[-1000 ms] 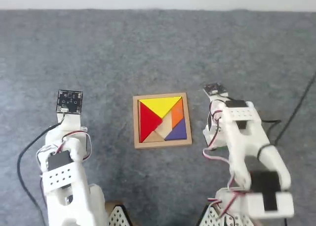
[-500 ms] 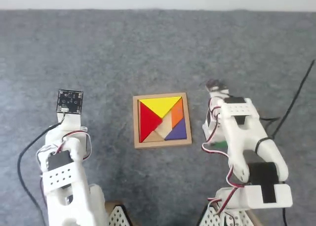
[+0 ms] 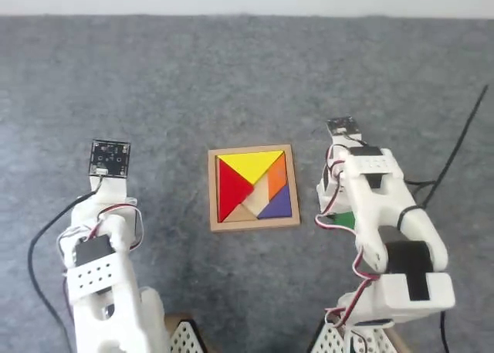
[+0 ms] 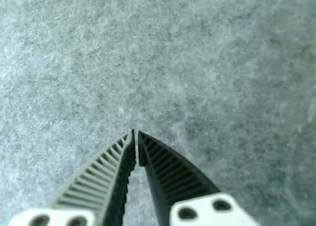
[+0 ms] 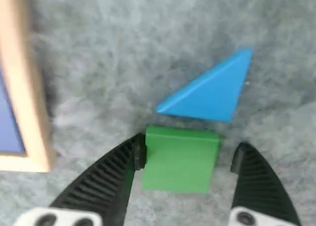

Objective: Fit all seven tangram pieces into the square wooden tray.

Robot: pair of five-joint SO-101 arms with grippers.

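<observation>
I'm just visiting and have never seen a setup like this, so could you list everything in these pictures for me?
Square wooden tray: one, pale wood, mid-table between the arms.
Yellow triangle, red triangle, orange piece, purple triangle: one each, in the tray; the pale patches between them may be pieces or bare floor.
Green square block: one, on the carpet beside the tray.
Blue triangle: one, on the carpet close by the green block.
Grey carpet: one, covering the table.
Left gripper: one, dark ribbed fingers, shut, over carpet.
Right gripper: one, black fingers, open around the green block.
</observation>
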